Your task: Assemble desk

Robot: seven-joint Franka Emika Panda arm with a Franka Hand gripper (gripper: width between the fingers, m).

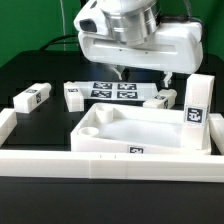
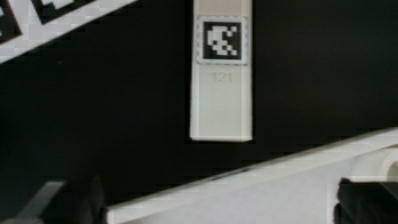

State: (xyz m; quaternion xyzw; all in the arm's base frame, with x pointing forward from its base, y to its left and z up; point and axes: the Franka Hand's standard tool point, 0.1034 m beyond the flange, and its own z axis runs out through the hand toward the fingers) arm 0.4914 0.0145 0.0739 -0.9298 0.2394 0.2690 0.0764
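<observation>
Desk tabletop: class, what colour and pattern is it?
The tabletop is white, with a black-and-white tag on its front wall; exterior view shows it best.

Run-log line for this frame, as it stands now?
gripper: open, empty | below it: leg lying flat, tag up | tabletop: rim up, untouched

The white arm (image 1: 118, 14) comes down from above with its wrist tilted off straight down, and the gripper (image 1: 143, 74) hangs low, its two dark fingers (image 1: 119, 72) spread wide apart, gripping nothing, both tips showing in the wrist view.
</observation>
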